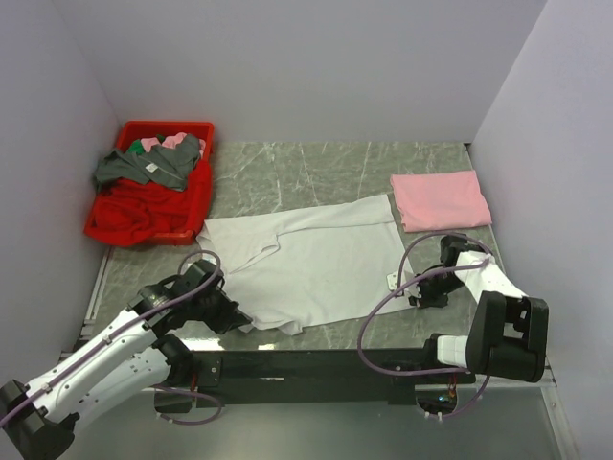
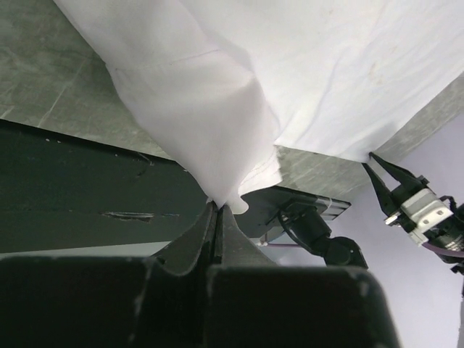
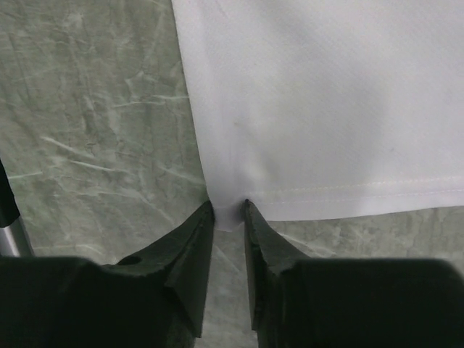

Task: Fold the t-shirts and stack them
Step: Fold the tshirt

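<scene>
Left gripper (image 2: 216,212) is clamped and right gripper (image 3: 228,217) is closing on near-edge corners of the white t-shirt (image 1: 316,259), judged limp and light.

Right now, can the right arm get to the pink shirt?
Probably, once it opens. The pink shirt lies just beyond the right gripper, with bare table between. But that gripper is closing on the white shirt at its corner, so reaching now would likely drag it.
</scene>
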